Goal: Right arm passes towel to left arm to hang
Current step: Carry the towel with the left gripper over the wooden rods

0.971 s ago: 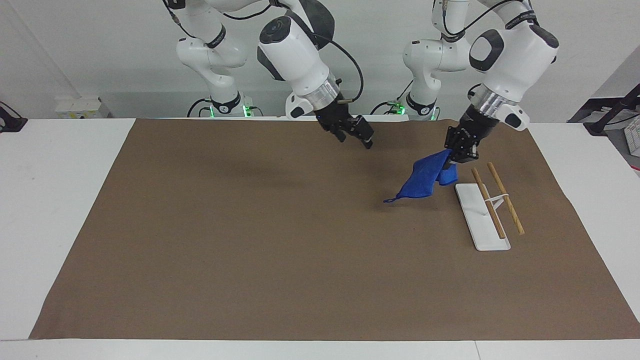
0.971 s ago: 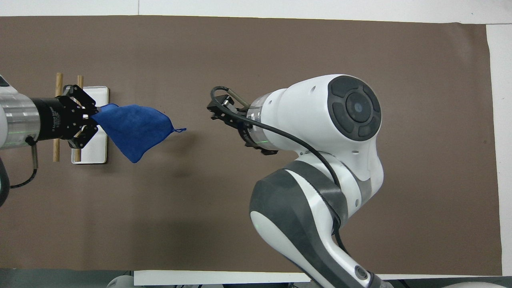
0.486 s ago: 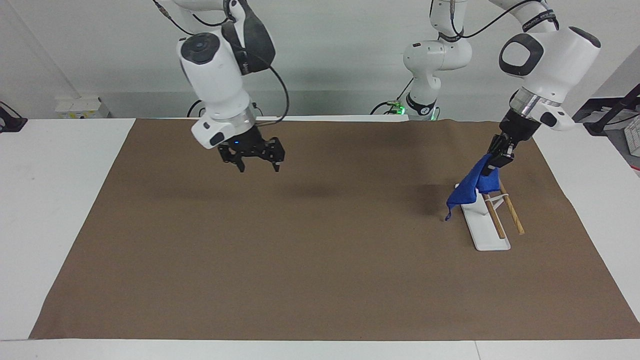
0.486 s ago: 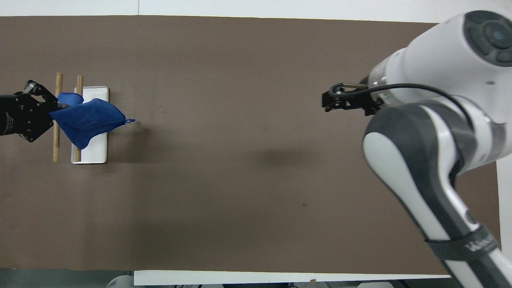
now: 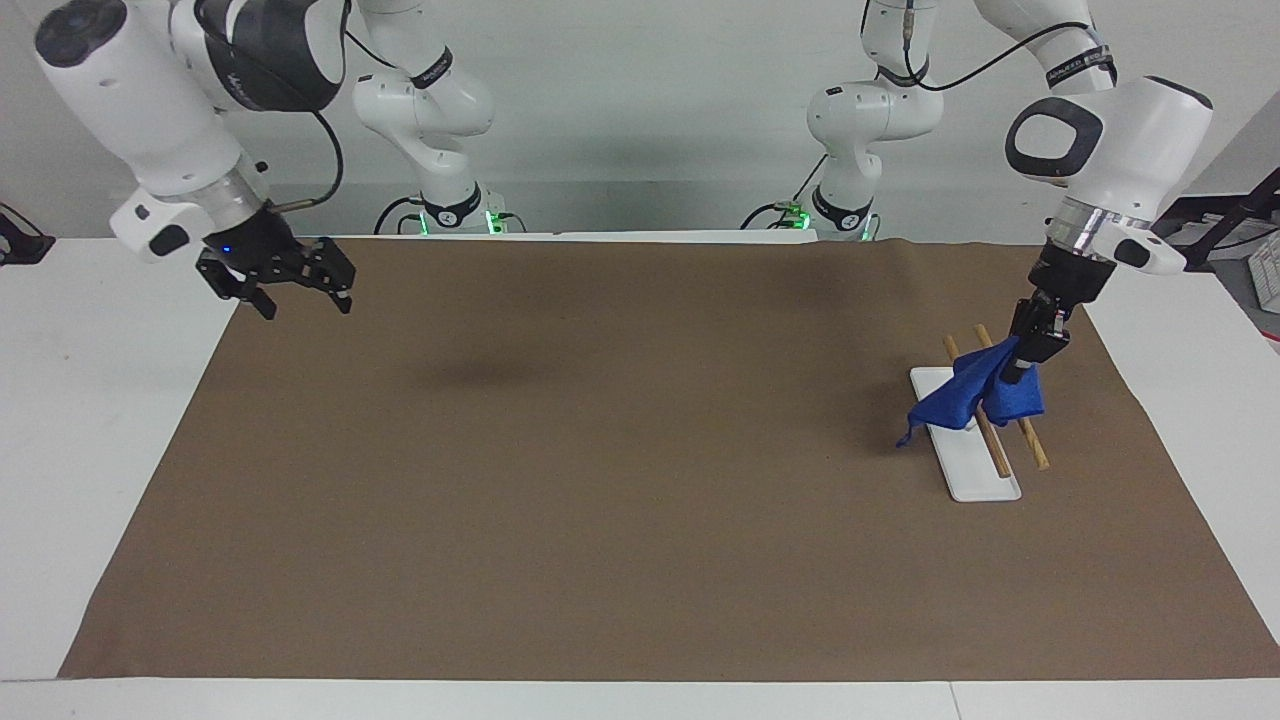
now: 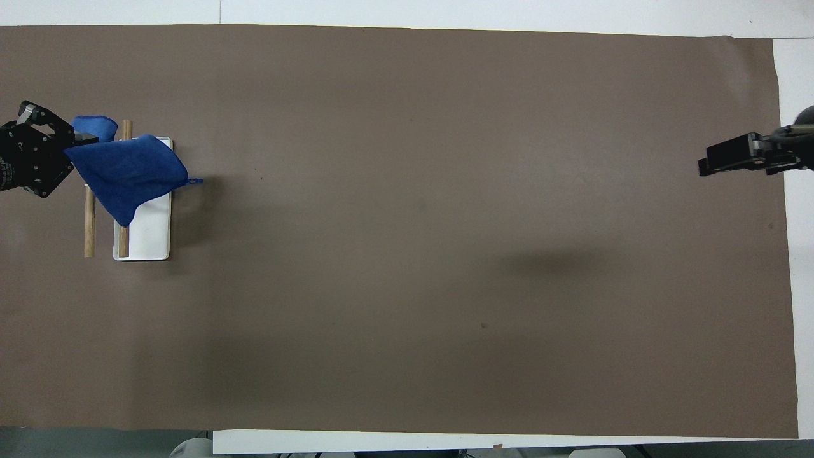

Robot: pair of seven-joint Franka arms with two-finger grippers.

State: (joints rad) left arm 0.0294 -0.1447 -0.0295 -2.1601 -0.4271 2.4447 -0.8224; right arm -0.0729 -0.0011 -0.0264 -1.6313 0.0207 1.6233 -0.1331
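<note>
The towel (image 5: pixel 978 396) hides part of the two wooden rails (image 5: pixel 1030 440); the left gripper (image 5: pixel 1030 362) clenches it above the white rack base (image 5: pixel 975 475). The right gripper (image 5: pixel 295 292) hangs released, empty, over the edge of the brown mat (image 5: pixel 600 480) on a white table (image 5: pixel 100 400).

light: bright, even, from overhead | shadows: soft smudges on brown mat (image 5: pixel 640 560) | focus: sharp

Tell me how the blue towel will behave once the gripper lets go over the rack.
Probably floppy: the towel sags in folds from the shut left gripper. Likely light, hanging from one pinched edge. It may slide off, since it hangs unevenly above the wooden bars.
</note>
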